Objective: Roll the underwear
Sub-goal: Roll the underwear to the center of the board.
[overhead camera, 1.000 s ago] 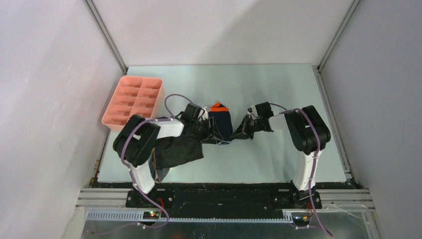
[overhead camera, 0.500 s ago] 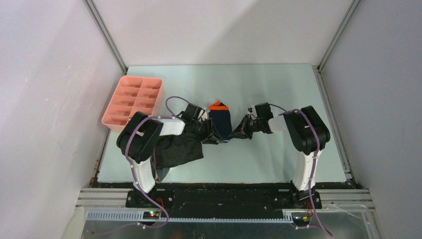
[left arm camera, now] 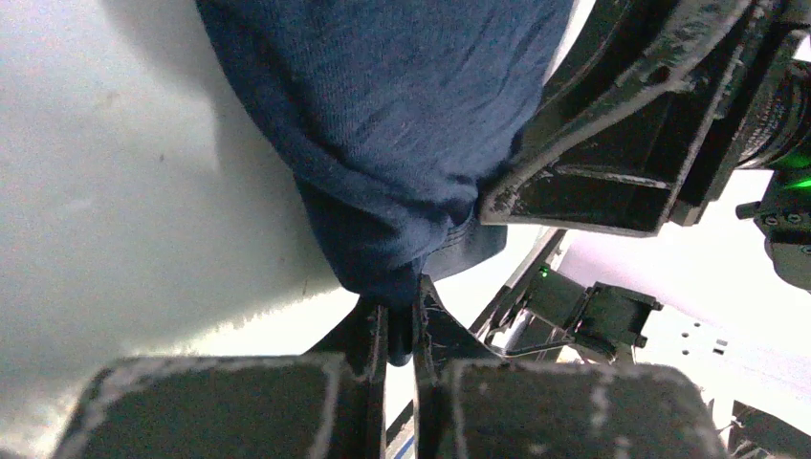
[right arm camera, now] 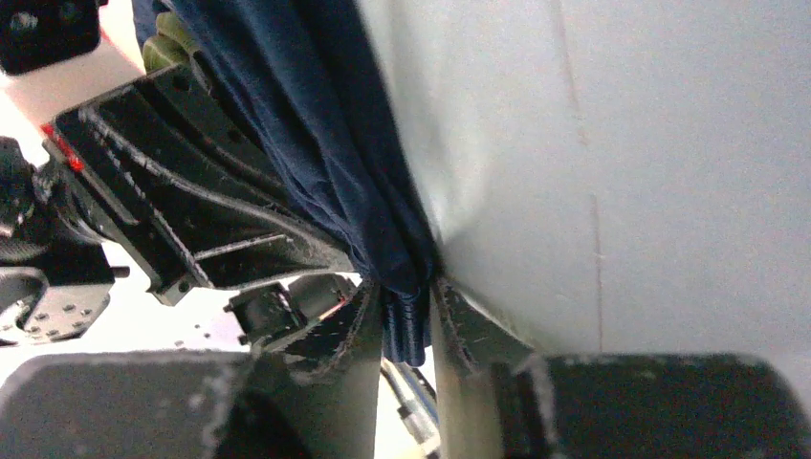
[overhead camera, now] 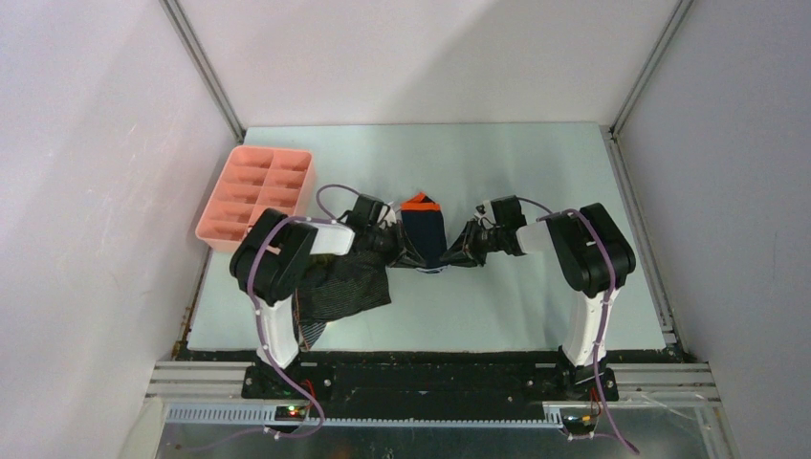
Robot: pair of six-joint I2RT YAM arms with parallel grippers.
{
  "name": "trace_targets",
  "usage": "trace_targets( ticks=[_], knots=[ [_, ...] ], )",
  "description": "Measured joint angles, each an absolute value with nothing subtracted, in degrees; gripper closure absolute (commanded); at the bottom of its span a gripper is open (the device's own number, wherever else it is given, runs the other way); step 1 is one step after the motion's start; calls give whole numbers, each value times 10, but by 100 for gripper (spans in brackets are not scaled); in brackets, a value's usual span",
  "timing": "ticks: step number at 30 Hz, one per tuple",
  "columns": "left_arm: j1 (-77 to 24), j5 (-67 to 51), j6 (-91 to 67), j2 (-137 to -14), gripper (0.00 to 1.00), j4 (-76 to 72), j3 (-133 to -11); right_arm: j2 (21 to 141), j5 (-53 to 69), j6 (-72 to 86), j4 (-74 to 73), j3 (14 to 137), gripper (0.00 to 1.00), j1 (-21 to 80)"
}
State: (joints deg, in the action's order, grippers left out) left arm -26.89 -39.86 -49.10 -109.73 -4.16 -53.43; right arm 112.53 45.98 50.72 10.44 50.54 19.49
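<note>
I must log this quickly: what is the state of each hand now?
Left hand: closed, pinching the navy briefs.
Right hand: closed on a fold of the navy briefs.

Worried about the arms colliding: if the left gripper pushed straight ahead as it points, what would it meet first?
The left gripper would press into the navy underwear it pinches; just beyond, likely the right gripper, facing it from the opposite side.

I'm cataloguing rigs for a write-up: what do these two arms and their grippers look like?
Both the left arm and right arm have white links and bulky black joint housings, each trailed by a lilac cable. The gripper fingers are black, scuffed whitish along the edges.
</note>
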Motion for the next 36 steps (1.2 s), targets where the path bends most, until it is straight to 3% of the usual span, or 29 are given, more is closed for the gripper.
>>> trace_targets(
  ticks=[2,5,7,11,15,24,36],
  knots=[
    [-267,-406,-495,-1105,100,-43,-541,1120,469,491,89,514,51,191],
    [-262,-409,-495,-1111,100,-45,-550,1090,463,402,11,542,8,182],
    [-258,-410,-494,-1111,100,-42,-558,1041,441,308,-49,556,1,180],
    [-253,-422,-493,-1113,100,-38,-582,856,351,69,-38,515,1,227],
    [-252,-444,-495,-1114,100,-38,-598,706,292,-161,102,394,19,356],
    [-247,-500,-496,-1118,100,-37,-606,839,190,-454,261,281,31,401],
    [-244,-519,-506,-1125,100,-38,-608,914,140,-543,463,265,35,420]
  ],
)
